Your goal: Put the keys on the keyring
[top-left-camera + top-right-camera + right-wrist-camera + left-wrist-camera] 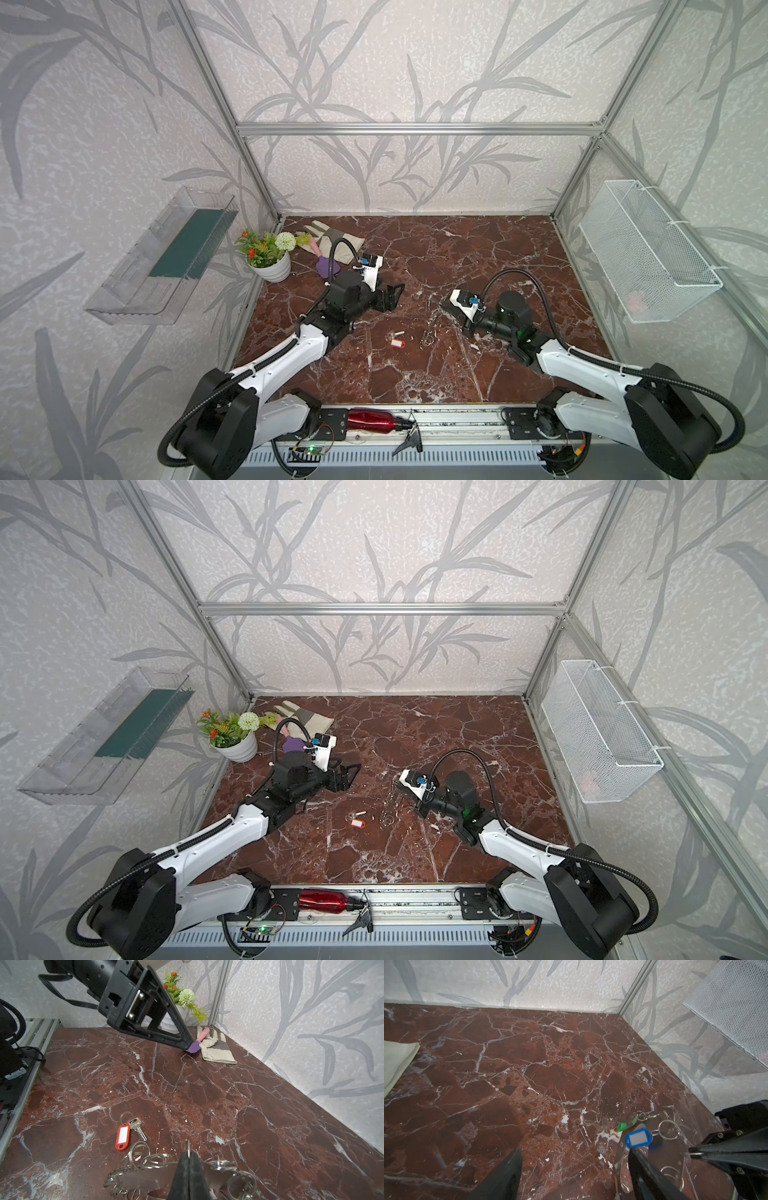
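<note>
The right jaws pinch the keyring (143,1180), long axis crosswise to them; left jaws spread.

keyring (145,1180): flat grey plate edged with split rings, pinched in right claw (188,1156), off the surface (207,1095) | blue tag (638,1138), green tag (623,1126): at its rings | red-tagged key (123,1136): loose, flat on surface, just beside

left hand (574,1152): spread wide | keyring (664,1155): blue tag (638,1137), green tag (623,1126)
</note>
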Controlling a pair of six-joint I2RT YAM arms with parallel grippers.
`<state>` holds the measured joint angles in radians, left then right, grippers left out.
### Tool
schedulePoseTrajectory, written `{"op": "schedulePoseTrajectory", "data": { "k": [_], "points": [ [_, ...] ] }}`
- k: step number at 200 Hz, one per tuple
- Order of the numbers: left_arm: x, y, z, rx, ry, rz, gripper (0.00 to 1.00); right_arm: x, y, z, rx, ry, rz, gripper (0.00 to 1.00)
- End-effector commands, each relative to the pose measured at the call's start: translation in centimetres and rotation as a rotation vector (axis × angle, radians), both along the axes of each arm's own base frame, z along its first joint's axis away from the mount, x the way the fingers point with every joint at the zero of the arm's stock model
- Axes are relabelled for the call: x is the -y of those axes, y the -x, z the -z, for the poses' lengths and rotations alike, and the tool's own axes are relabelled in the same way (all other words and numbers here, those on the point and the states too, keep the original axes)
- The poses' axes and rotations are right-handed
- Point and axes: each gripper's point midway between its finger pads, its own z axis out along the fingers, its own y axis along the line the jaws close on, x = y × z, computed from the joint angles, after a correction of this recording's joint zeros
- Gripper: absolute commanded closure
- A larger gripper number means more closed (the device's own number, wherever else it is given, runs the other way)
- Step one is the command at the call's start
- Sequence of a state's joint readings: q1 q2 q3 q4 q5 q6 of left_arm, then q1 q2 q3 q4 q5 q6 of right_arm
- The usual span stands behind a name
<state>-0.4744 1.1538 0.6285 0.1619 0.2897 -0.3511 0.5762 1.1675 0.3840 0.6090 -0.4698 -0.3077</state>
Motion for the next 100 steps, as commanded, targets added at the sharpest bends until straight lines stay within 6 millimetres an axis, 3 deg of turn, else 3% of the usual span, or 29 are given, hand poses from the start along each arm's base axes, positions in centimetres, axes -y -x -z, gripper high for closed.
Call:
{"op": "schedulePoseTrajectory", "data": {
  "k": [1,16,41,100],
  "points": [
    [-1.5,3.1,1.7,-0.264,-0.02,-0.048,0.3,-0.2,-0.5,-1.5,0.052,-0.041,0.02,1.0],
    [-1.5,5.4,2.8,-0.386,-0.006,-0.023,0.39,-0.2,-0.7,-1.4,0.045,-0.052,0.023,1.0],
    [-3.0,7.9,5.2,-0.598,0.04,-0.158,0.57,-0.6,-0.6,-1.7,0.034,-0.071,0.015,1.0],
    [-1.4,10.1,9.9,-0.855,0.054,-0.165,0.66,-1.0,0.1,-1.6,0.019,-0.057,0.01,1.0]
  ]
}}
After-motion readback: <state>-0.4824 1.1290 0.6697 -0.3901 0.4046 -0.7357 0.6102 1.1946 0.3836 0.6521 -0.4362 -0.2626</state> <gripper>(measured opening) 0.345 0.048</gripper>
